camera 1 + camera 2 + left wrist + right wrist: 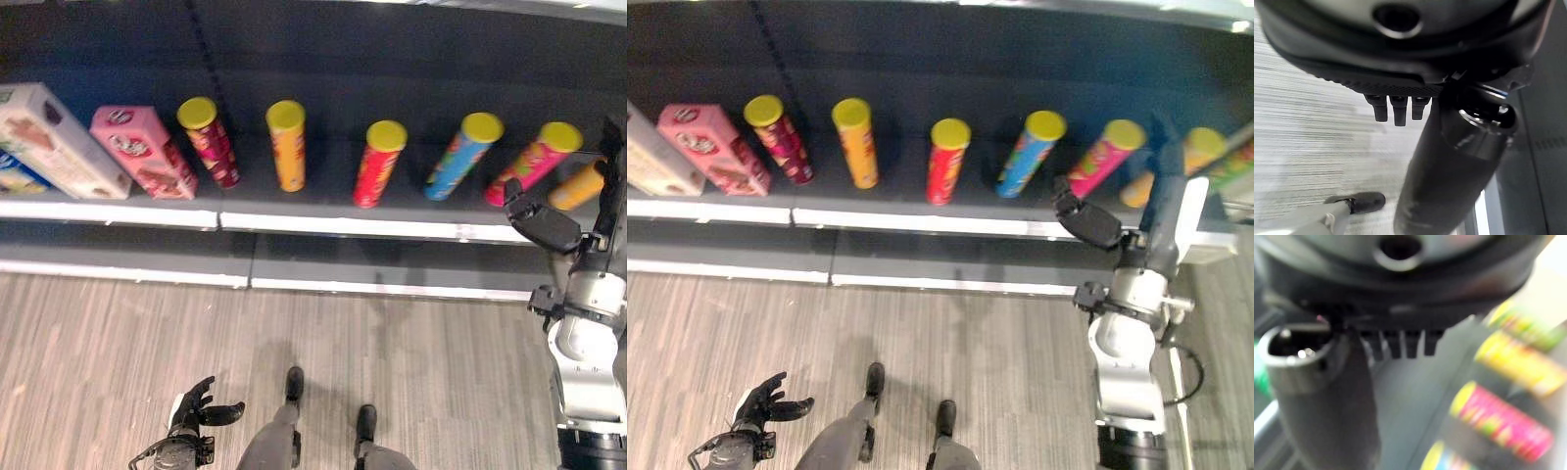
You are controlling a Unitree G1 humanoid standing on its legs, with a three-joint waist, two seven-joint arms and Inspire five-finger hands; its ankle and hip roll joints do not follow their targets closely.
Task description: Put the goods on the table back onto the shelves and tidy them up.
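Observation:
Several tube cans with yellow lids stand in a row on the dark shelf (333, 223): a dark red can (209, 140), an orange can (287, 144), a red can (378, 162), a blue can (462, 155), a pink can (534, 162) and a yellow-orange can (578, 184). My right hand (1161, 235) is raised at the shelf's right end, between the pink can (1503, 423) and the yellow-orange can (1520, 364). It is open with its thumb (544, 225) spread, and it holds nothing. My left hand (196, 406) hangs low over the floor, open and empty.
A pink box (142, 152) and a white box (59, 142) stand at the shelf's left end. A lower shelf ledge (127, 257) juts out beneath. Wood-grain floor (411, 372) lies in front of the shelves.

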